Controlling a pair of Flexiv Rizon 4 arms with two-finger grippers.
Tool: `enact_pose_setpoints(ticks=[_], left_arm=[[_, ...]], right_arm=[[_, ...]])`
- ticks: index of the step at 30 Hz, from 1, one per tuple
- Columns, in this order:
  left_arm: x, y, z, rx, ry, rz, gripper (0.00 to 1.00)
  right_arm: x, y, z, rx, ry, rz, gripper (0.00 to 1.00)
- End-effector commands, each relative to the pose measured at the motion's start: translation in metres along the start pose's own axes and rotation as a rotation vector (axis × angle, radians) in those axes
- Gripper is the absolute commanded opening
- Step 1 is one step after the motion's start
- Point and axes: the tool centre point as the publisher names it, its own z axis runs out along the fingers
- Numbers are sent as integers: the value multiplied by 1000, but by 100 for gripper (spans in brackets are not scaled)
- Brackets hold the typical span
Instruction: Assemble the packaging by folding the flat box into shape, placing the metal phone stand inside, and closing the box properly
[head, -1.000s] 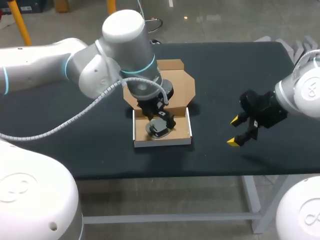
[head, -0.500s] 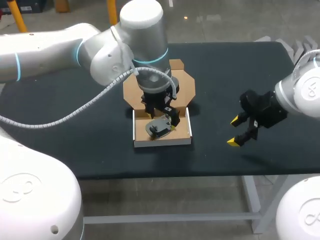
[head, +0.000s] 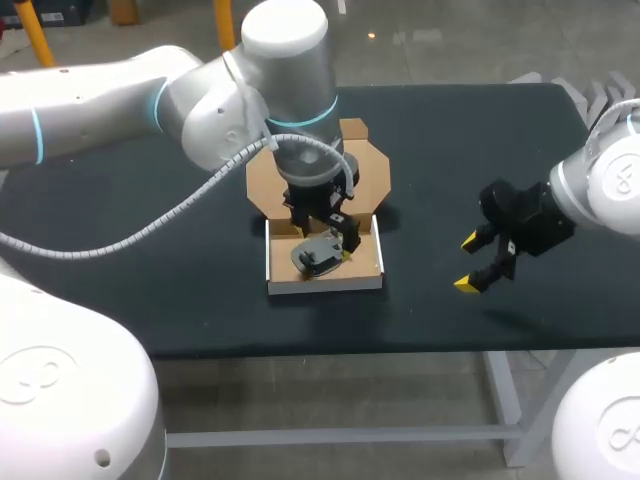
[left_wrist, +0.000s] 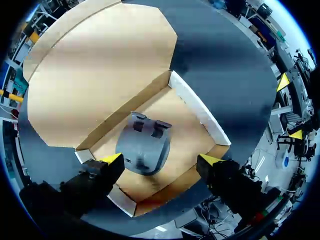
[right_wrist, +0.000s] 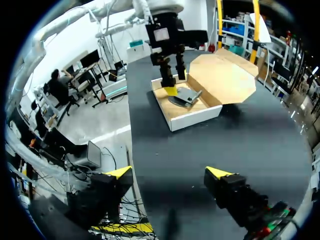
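Two end effectors are in your view. Your left end effector (left_wrist: 161, 160) hangs over the box (head: 325, 283), released and spread wide on both sides of the stand (left_wrist: 144, 149). It seems not to touch the stand, though on one side it is very near. The stand lies inside the box, on its floor. The lid (head: 368, 178) is open and leans back above the bench (head: 480, 130). Your right end effector (head: 467, 262) is released too, above the bench, well apart from the box.

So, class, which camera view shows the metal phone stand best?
The left wrist view: the phone stand lies whole and close inside the box. In the head view the left gripper overlaps it; the right wrist view shows it small and far.
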Motion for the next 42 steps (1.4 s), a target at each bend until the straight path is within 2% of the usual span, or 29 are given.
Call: enact_pose_setpoints(ticks=[1, 8, 19, 27, 36, 42], left_arm=[[4, -1, -1, -6, -20, -47, 100], [12, 1, 3, -37, -51, -191, 100], [25, 0, 7, -87, -64, -345, 100], [26, 6, 12, -66, -89, -489, 100], [16, 11, 24, -31, -68, -549, 100], [14, 14, 36, -62, -73, -587, 100]], right_arm=[[0, -1, -2, -4, 4, -2, 100], [0, -1, -2, -4, 4, -2, 100], [0, -1, -2, -4, 4, -2, 100], [0, -1, -2, -4, 4, -2, 100], [0, -1, -2, -4, 4, -2, 100], [0, -1, -2, -4, 4, -2, 100]])
